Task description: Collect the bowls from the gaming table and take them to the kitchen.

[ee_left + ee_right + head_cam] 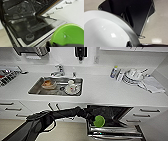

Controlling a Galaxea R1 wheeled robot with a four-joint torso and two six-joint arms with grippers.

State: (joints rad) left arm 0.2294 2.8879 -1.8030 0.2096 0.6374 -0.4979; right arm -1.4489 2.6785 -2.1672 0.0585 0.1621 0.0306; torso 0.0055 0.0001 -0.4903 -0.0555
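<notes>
In the kitchen, the sink (56,86) sits toward the counter's (105,92) left end, dishes inside. The left gripper (93,119) pinches the green bowl (70,35) by its rim over the open dishwasher door (36,26). The right gripper (129,44) pinches a white bowl (102,31) at its edge. Both bowls look light, stiff and glossy, likely slippery; the rim seems the best hold.

Open steel-fronted dishwasher (112,122) at 5 o'clock, door down. Inset steel sink (35,88) at 10 o'clock holds dirty dishes (72,88). Stacked white plates (133,76) at 2 o'clock on the white countertop (105,89).
</notes>
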